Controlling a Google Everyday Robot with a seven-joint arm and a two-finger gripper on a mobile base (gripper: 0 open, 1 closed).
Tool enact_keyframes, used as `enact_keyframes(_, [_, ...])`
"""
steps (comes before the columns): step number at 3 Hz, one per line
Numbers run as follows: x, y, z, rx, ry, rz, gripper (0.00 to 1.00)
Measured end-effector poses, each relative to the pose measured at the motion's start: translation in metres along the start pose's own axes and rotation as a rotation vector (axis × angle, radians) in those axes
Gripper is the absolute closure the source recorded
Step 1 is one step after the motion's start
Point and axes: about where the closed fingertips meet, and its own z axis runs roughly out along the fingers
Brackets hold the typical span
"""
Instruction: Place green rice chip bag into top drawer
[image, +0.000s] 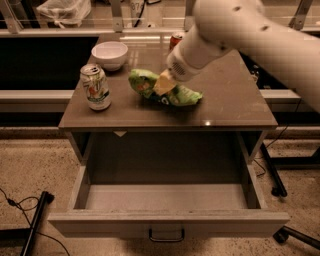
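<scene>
The green rice chip bag (182, 95) lies crumpled on the brown tabletop (235, 100), near its middle. My gripper (163, 83) comes down from the upper right on a thick white arm and sits on the bag's middle, covering part of it. The top drawer (170, 222) is pulled out wide below the tabletop. Its inside shows nothing in it, and its dark handle (166, 234) faces the front.
A green-and-white soda can (95, 87) stands at the table's left. A white bowl (110, 54) sits behind it. A red can (176, 39) stands at the back, partly behind my arm. A cable and a black stand leg (35, 222) lie on the floor at the left.
</scene>
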Motion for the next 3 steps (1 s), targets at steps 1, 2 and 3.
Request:
enact_keyframes(1, [0.012, -0.002, -0.051, -0.075, -0.094, -0.042, 0.89])
enact_keyframes(2, [0.044, 0.009, -0.086, -0.162, -0.127, -0.129, 1.0])
enact_keyframes(3, [0.075, 0.037, -0.102, -0.21, -0.12, -0.211, 1.0])
